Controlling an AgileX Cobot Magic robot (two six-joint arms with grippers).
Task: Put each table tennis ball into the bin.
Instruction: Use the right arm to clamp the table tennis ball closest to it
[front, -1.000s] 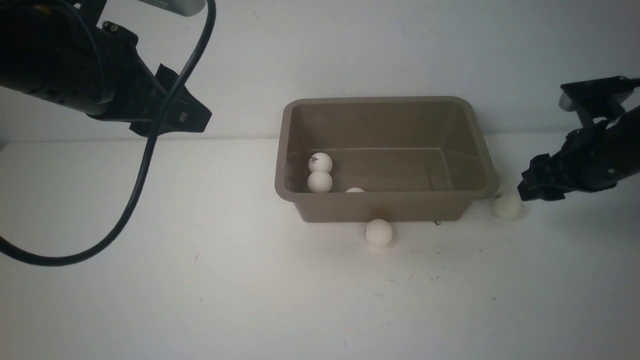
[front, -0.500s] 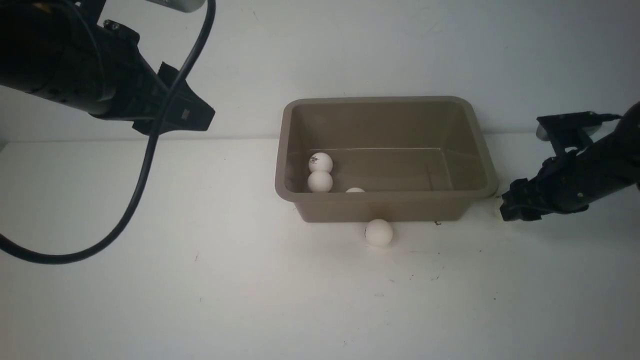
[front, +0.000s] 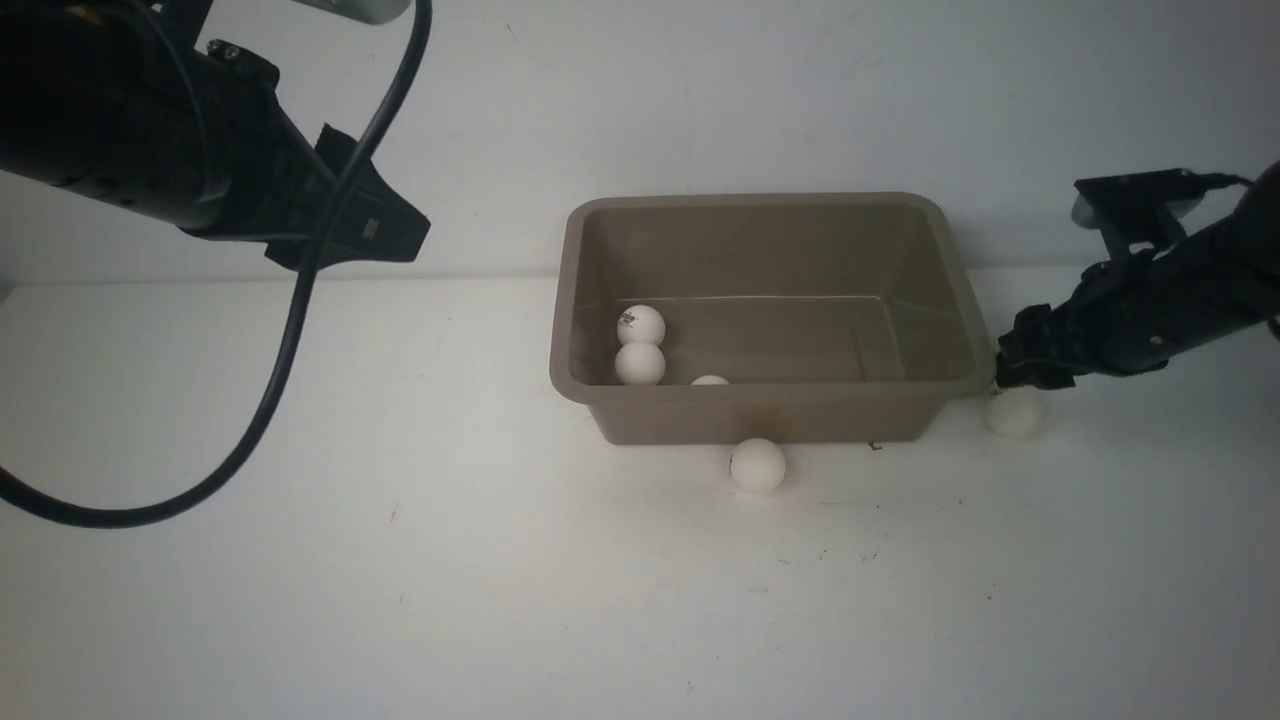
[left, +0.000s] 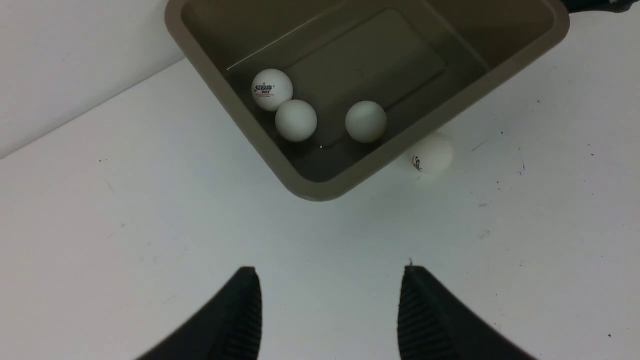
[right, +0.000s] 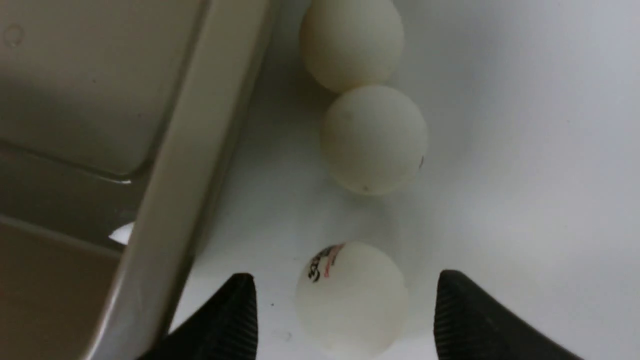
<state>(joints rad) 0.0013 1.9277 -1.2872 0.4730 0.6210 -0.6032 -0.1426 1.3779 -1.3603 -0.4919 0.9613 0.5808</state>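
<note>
Bin sits open side up, long axis side to side across my front view. My right claw dipped at the bin's right front corner, then lifted back up with nothing. Its jaws are wide and the ball there is lined up between them, ungripped, so that pick isn't done. Left claw hangs open and empty, well left of the bin. Three balls are inside, and another one sits just beside the front wall.

Upright taupe bin with three white table tennis balls inside, four more outside just beside its walls
</note>
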